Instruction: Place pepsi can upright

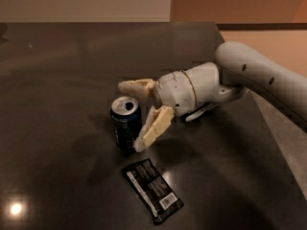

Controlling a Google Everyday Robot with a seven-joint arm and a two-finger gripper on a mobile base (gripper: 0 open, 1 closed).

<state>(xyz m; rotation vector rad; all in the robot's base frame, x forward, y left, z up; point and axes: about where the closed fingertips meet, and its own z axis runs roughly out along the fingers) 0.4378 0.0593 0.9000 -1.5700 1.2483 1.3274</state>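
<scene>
Dark blue metal with a silver top: the pepsi can [125, 123] stands upright on the bench [67, 56], about midway between the left and right edges and nearer the front edge than the far one. Its opened end faces up and its base looks flat on the surface, so I judge the placement itself done.

The gripper [134, 115] reaches in from the right edge, with the arm [259, 75] held low and nearly level. This approach brings the jaws to the can's sides instead of its top. The jaws are spread apart and straddle the can. One lies behind its upper rim, with a gap showing. The other slants down its front right side, and its tip appears to touch the can low down. I judge that nothing is clamped.

A flat black wrapper [152, 189] lies just in front of the can, toward the front edge and apart from it.

Caution: the near jaw is at the can wall, so a sideways withdrawal could tip the can. I would retract straight back toward the right edge.
</scene>
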